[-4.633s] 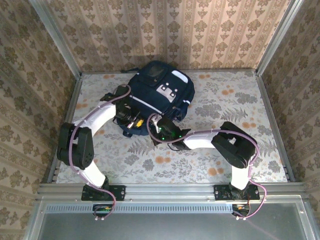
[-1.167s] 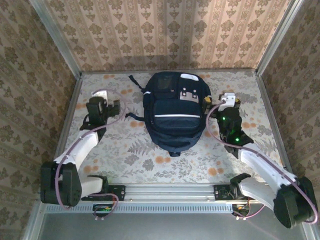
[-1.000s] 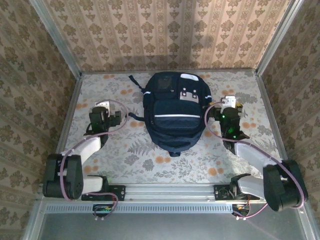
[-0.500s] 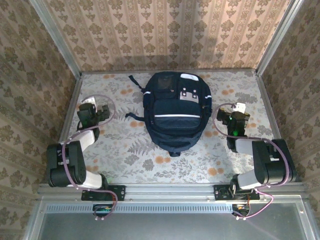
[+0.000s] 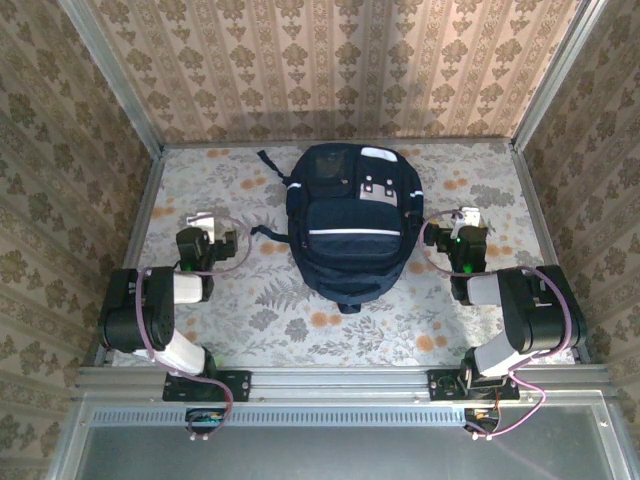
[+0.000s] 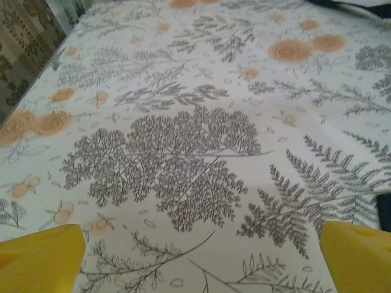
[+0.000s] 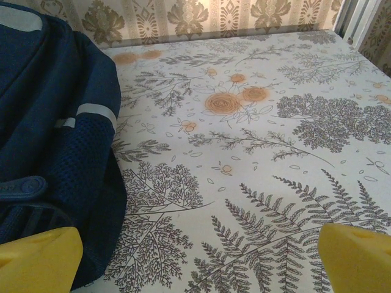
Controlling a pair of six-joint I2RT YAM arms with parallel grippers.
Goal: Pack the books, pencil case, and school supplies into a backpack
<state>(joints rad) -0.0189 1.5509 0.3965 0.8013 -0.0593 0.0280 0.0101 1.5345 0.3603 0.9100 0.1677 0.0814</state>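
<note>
Dead centre, toward the back of the table [image 5: 300, 325]: the backpack [image 5: 348, 250], big and navy, lying flat with its front panel up. White stripe [image 5: 350, 232] straight across the middle, grey patch [image 5: 376, 190] beyond it, nearer the papered wall [image 5: 330, 70]. Two dark straps [image 5: 268, 231] trailing off the left side onto the floral cloth.

Off to the right, near the bag's flank but clear of it: the right gripper [image 5: 467, 216], pointing toward the back wall, jaws spread wide with nothing between them. Seen from that wrist, navy fabric [image 7: 49, 152] bulking up on the left, yellow fingertips [image 7: 357, 256] down in the bottom corners, bare fern-print cloth in the gap [image 7: 197, 259].

Over on the other side, farther from the bag and short of the straps' ends: the left gripper [image 5: 205, 220], likewise released, gripping nothing. Same story from its wrist, with yellow fingertips [image 6: 40, 256] far apart in the corners and only patterned tabletop across the gap [image 6: 198, 259].

Both arms folded low and compact over their bases at the near edge, one on each side of the bag.
</note>
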